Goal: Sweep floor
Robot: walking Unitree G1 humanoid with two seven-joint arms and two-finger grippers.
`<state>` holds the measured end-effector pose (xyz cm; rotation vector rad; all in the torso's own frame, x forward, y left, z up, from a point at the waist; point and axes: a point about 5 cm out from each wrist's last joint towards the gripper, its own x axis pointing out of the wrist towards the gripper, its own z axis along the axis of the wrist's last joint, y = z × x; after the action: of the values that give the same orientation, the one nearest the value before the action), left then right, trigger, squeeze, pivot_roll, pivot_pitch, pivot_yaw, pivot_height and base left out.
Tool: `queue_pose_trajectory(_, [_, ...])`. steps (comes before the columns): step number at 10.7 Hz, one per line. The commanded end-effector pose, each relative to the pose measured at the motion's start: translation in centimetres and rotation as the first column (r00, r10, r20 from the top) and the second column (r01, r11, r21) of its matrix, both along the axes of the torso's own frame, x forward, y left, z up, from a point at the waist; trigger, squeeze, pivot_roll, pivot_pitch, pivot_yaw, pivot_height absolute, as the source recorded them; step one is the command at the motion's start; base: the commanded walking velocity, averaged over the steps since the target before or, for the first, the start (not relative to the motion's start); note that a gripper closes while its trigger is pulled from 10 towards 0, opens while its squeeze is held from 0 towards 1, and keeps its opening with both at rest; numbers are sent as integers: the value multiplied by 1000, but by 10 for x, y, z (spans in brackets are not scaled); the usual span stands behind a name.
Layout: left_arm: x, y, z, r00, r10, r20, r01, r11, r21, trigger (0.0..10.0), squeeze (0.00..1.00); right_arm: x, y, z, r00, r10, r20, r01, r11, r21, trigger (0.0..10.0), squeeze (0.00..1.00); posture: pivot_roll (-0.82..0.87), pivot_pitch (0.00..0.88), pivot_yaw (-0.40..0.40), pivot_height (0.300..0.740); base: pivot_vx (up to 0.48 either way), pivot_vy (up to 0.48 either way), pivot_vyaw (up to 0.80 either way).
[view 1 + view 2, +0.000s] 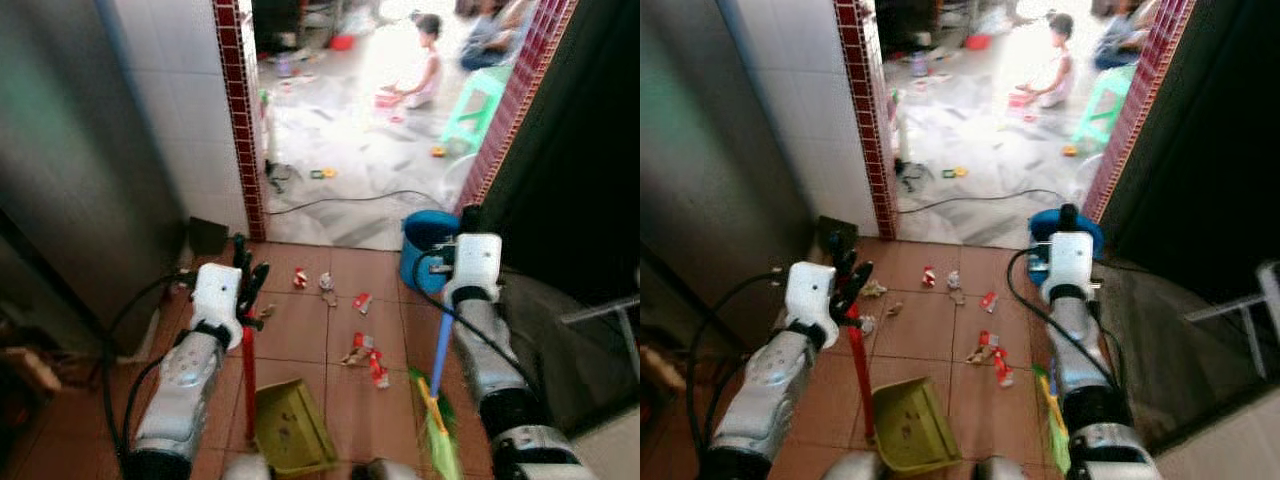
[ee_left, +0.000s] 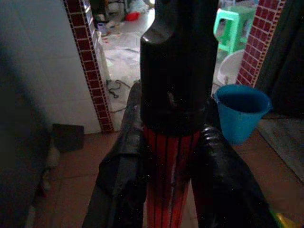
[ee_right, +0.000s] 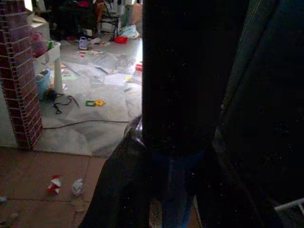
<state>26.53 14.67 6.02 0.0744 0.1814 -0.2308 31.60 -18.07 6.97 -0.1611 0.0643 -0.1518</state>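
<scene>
Left gripper point(image 1: 246, 285) closed around the red handle point(image 1: 248, 375) of the dustpan point(image 1: 290, 428), near its top end; fingers point(image 2: 121, 175) pressed on both sides of the stick. Held upright this way, probably, so that the yellow-green pan rests flat on the tile floor point(image 1: 300, 330) with its mouth toward the litter. Right gripper point(image 1: 1068, 222) clamped on the blue handle point(image 1: 442, 345) of the broom point(image 1: 438, 430), black cap of the stick above the fingers in the right wrist view. Green bristles down on the floor just beside the pan, on its right, likely ready to push scraps across into it.

Counted: one dustpan, one broom, one blue bucket point(image 1: 425, 245) by the doorway. About six or seven paper scraps point(image 1: 362, 350), red and white, scattered on the tiles ahead of the pan; exact number hard to tell. Beyond the doorway one green stool point(image 1: 478, 105) and two people, blurred.
</scene>
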Motion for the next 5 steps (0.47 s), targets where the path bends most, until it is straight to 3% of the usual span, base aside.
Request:
queue_pose_trajectory(1, [6, -1, 12, 998, -13, 55, 13, 1000, 7, 10000, 0, 3, -1, 5, 1000, -4, 15, 4, 1000, 2, 10000, 0, 6, 0, -1, 740, 0, 480, 0])
queue_pose_trajectory(5, [7, -2, 16, 996, -43, 82, 39, 998, 55, 10000, 0, 2, -4, 6, 999, -29, 18, 30, 999, -17, 10000, 0, 6, 0, -17, 740, 0, 0, 0])
